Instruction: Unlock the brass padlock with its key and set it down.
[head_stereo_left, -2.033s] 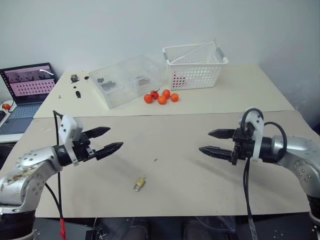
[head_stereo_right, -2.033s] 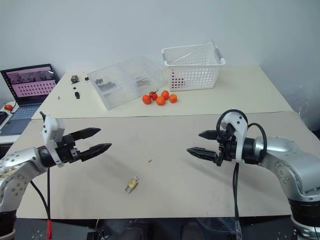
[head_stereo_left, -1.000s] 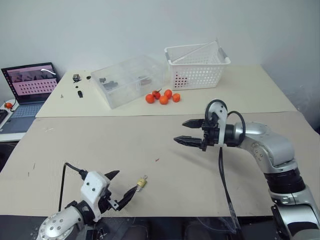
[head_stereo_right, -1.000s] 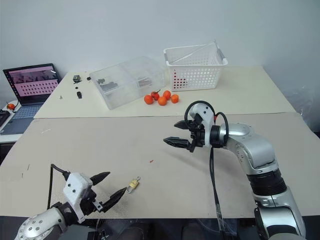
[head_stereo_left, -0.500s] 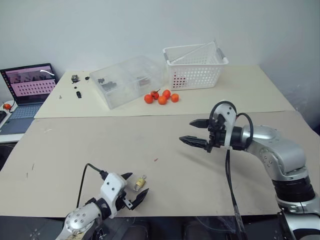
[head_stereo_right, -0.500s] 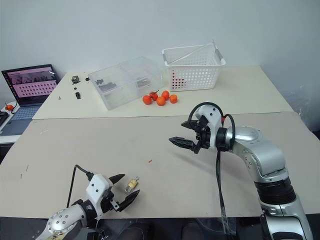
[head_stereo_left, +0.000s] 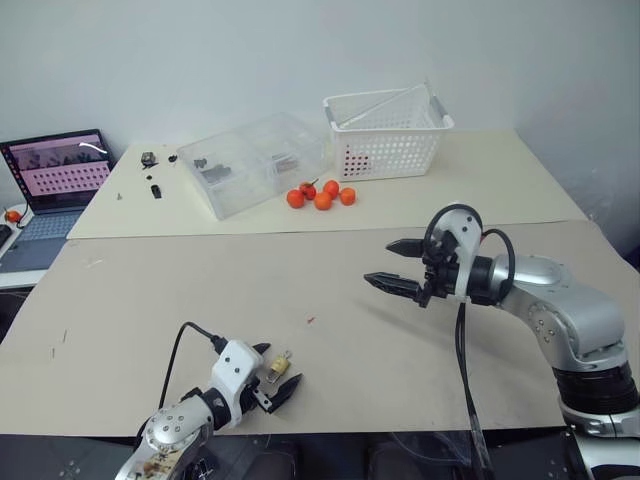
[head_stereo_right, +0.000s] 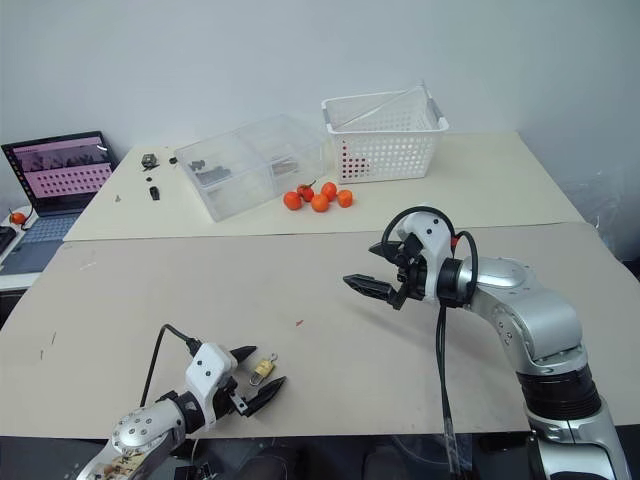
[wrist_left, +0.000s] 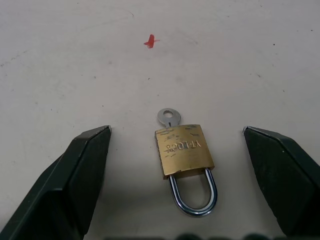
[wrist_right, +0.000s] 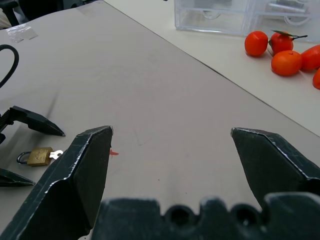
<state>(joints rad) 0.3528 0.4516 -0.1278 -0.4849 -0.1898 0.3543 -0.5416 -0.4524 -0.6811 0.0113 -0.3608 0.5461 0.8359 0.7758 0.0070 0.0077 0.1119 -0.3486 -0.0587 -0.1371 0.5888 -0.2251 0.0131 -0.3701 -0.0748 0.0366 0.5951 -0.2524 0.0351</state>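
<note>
The brass padlock (wrist_left: 184, 152) lies flat on the beige table (head_stereo_left: 200, 280) near its front edge. Its silvery shackle (wrist_left: 193, 195) is closed and points toward my left gripper. The key (wrist_left: 167, 117) sticks out of the padlock's far end. My left gripper (head_stereo_left: 280, 366) rests low at the table, open, with one finger on each side of the padlock and neither touching it. My right gripper (head_stereo_left: 377, 262) hovers open and empty above the table's middle right. In the right wrist view the padlock (wrist_right: 40, 156) lies between the left fingertips (wrist_right: 50, 129).
A small red scrap (head_stereo_left: 311, 321) lies just beyond the padlock. At the back stand a clear plastic box (head_stereo_left: 255, 160), a white basket (head_stereo_left: 388, 130) and several oranges (head_stereo_left: 322, 195). A laptop (head_stereo_left: 55, 165) sits at the far left, with small dark parts (head_stereo_left: 152, 185) near it.
My left gripper came down from mid-air to the table's front edge and slid up until its open fingers straddle the padlock. My right gripper swung in toward the middle, then drifted slightly right.
</note>
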